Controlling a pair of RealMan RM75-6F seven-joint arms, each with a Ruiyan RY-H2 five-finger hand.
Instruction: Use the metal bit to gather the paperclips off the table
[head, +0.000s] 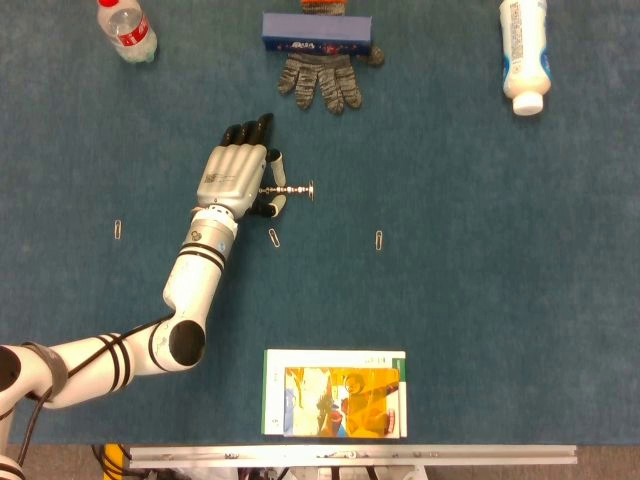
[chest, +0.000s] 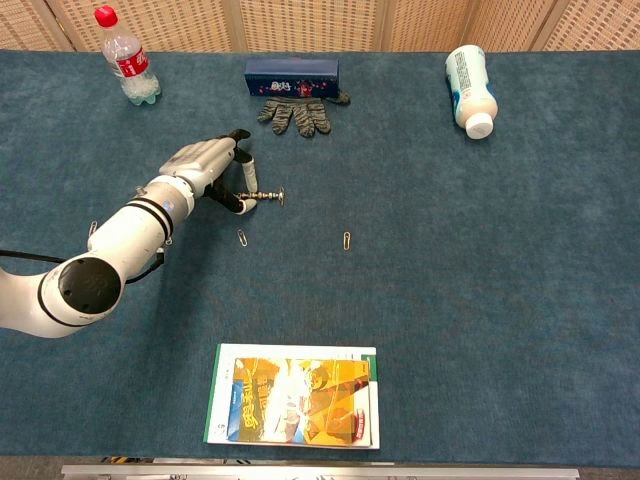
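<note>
Seen from the head camera, three paperclips lie on the blue counter (head: 500, 300): one at far left (head: 118, 229), one just below the left robot hand (head: 238, 175) at (head: 274, 237), and one farther right (head: 379, 240). The chest camera shows a wood-panelled wall beyond the counter, which the overhead view leaves out, while the far-left clip is half hidden by the white arm there. The left robot hand pinches the metal bit (head: 293, 190) between thumb and a finger, its other fingers stretched out straight and close together; the bit lies level, its flat disc end pointing right, above the middle paperclip and apart from it. The right robot hand appears in neither view. A grey glove (head: 321, 81), a blue box (head: 317, 31), two bottles and a book (head: 335, 392) ring the scene.
</note>
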